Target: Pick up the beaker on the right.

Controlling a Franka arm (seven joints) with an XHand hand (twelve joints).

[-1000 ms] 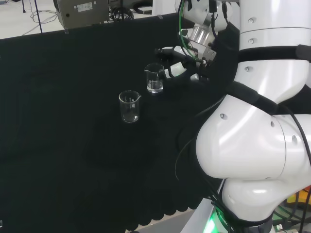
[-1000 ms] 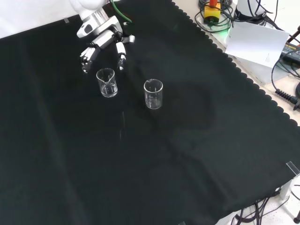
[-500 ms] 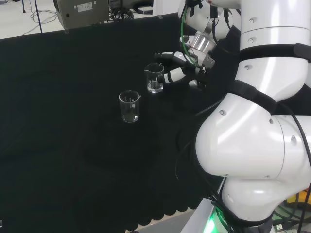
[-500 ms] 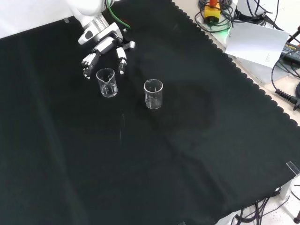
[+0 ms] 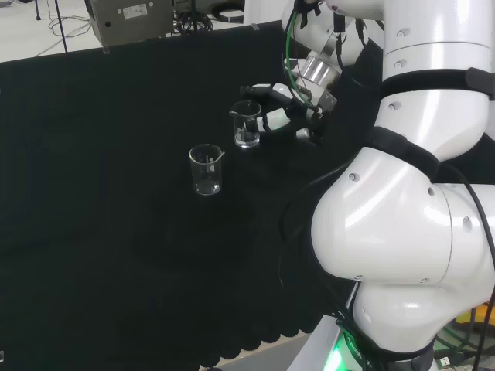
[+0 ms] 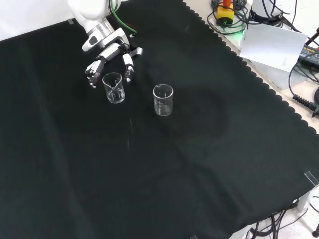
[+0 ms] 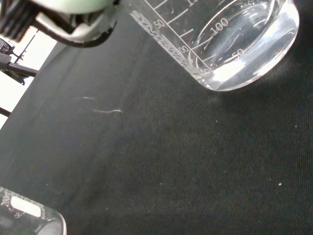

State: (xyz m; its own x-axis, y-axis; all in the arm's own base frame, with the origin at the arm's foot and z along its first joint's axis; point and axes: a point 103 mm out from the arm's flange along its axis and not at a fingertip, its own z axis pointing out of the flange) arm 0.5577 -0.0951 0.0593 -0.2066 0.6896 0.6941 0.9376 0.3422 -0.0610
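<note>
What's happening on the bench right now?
The robot hand has its fingers spread on either side of one clear beaker, not yet closed on it. The beaker stands on the black cloth. A second beaker stands apart, untouched, to its right in the front view.

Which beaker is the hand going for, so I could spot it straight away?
In the head view, find the white arm on the right; its hand reaches left over the black cloth. The target beaker stands between the fingers, unlike the free-standing beaker.
</note>
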